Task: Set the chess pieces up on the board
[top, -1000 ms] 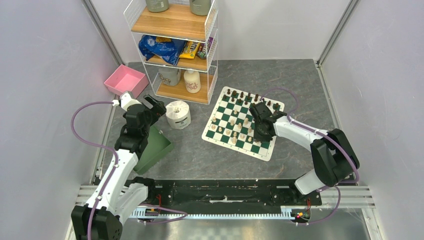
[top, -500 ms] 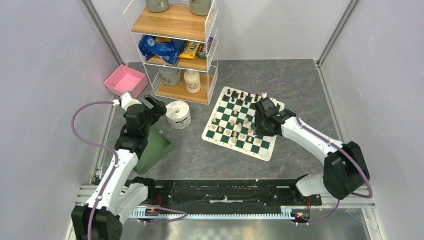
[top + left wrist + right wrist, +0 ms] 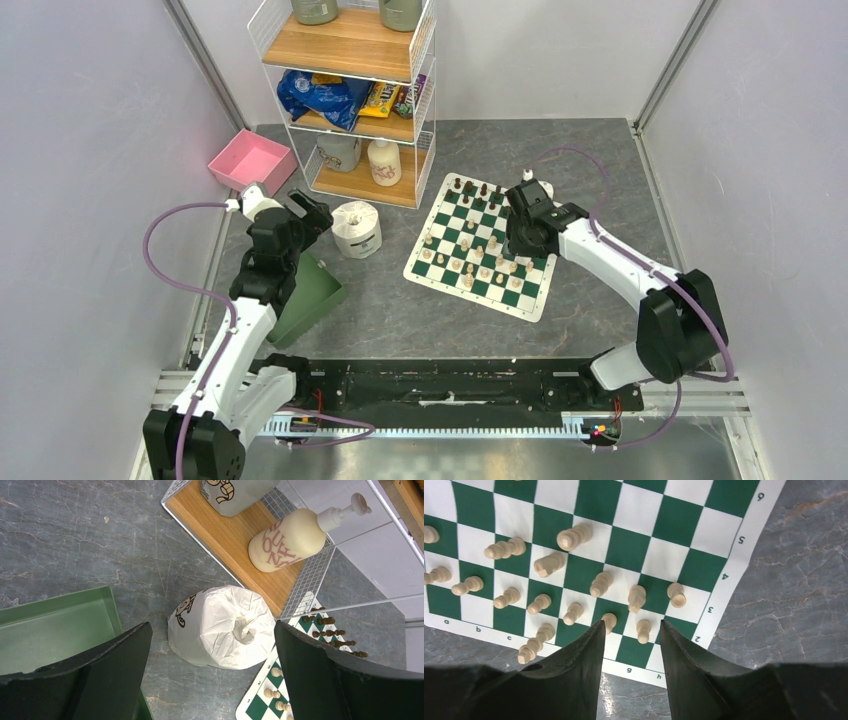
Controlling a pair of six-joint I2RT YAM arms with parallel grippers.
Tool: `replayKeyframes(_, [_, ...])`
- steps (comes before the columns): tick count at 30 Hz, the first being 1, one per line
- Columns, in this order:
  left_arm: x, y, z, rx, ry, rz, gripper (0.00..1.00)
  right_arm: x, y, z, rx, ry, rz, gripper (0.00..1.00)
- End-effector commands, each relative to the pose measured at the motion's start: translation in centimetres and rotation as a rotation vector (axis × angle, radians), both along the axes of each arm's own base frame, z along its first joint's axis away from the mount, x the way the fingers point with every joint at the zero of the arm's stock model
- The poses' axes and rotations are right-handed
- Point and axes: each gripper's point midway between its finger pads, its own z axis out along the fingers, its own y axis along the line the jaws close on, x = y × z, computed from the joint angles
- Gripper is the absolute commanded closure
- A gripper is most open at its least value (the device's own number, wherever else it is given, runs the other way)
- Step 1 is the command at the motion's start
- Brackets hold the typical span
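Note:
The green and white board (image 3: pixel 517 296) lies right of centre. Dark brown pieces (image 3: pixel 484 190) line its far edge. Cream pieces (image 3: pixel 465 266) stand on its near rows. In the right wrist view several cream pieces (image 3: pixel 569 537) stand or lean on the board (image 3: pixel 634 550), some off their squares. My right gripper (image 3: pixel 514 245) hovers over the board's right part, open and empty (image 3: pixel 630 626), with a cream pawn (image 3: pixel 643 630) below its tips. My left gripper (image 3: pixel 312 212) is open and empty (image 3: pixel 212 626), held above the toilet roll (image 3: pixel 220 627), away from the board.
A green bin (image 3: pixel 310 290) sits under the left arm and shows in the left wrist view (image 3: pixel 55 625). A wire shelf rack (image 3: pixel 355 100) with bottles and snacks stands at the back. A pink tray (image 3: pixel 250 160) lies at far left. The toilet roll (image 3: pixel 356 229) stands left of the board.
My right gripper has moved away from the board's near right part toward its far side, opening. The left arm has not moved.

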Motion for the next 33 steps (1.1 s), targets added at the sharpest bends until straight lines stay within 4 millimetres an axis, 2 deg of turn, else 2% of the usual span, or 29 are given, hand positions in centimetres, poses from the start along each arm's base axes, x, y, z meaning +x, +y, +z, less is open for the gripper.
replayKeyframes(1, [0.4, 0.5, 0.7, 0.001, -0.021, 0.024, 0.0, 2.3, 1.6, 2.0, 0.04, -0.055, 0.036, 0.48])
replayKeyframes(9, [0.6, 0.5, 0.2, -0.004, -0.006, 0.029, 0.0, 5.7, 4.6, 2.6, 0.085, -0.056, 0.111, 0.47])
replayKeyframes(16, [0.6, 0.7, 0.1, 0.002, -0.005, 0.031, 0.0, 9.2, 6.7, 2.0, 0.089, -0.065, 0.126, 0.47])
replayKeyframes(23, [0.6, 0.8, 0.1, 0.007, -0.005, 0.033, 0.0, 12.3, 8.6, 0.3, 0.063, -0.058, 0.147, 0.48])
replayKeyframes(33, [0.5, 1.0, 0.0, 0.014, -0.001, 0.039, 0.0, 14.0, 9.9, -2.3, 0.041, -0.015, 0.164, 0.52])
